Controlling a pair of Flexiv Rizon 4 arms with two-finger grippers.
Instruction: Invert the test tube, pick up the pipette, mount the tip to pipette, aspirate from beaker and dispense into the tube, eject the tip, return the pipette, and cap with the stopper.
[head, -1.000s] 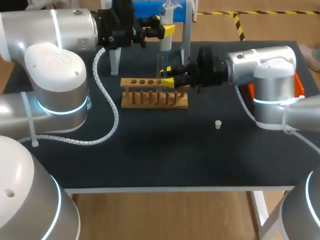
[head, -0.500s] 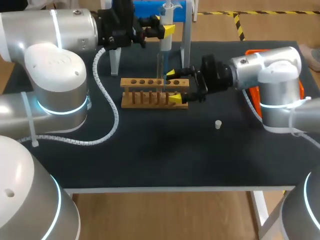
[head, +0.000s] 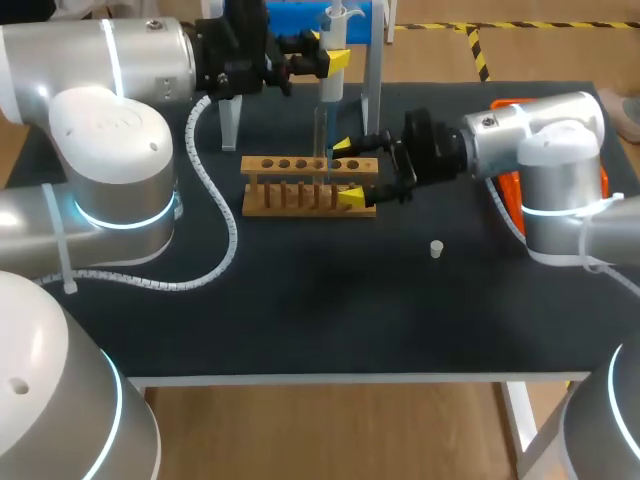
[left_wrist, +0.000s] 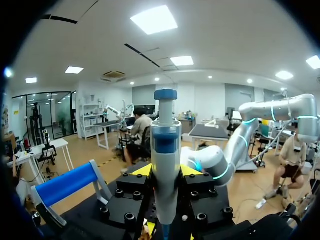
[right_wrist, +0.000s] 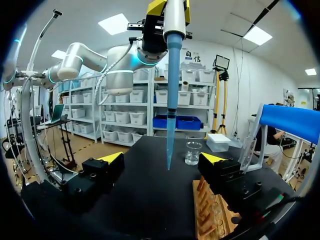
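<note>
Black table (head: 300, 300) seen from the head view: the left gripper (head: 335, 58) is clenched on the upright pipette (head: 331, 88), which points down at the test tube (head: 320, 125) standing in the wooden rack (head: 300, 195). The right gripper (head: 347, 172) is spread open just right of the tube. In the left wrist view, fingers (left_wrist: 141, 170) clamp the pipette's barrel from both sides. In the right wrist view, the tip (right_wrist: 170, 125) hangs vertical ahead, between the parted fingers (right_wrist: 112, 159), and the beaker (right_wrist: 193, 152) stands beyond it, slightly right

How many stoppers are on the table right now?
1. The stopper stands alone on the table, in front of and right of the wooden rack, apart from it. Another may be hidden from view.
</note>
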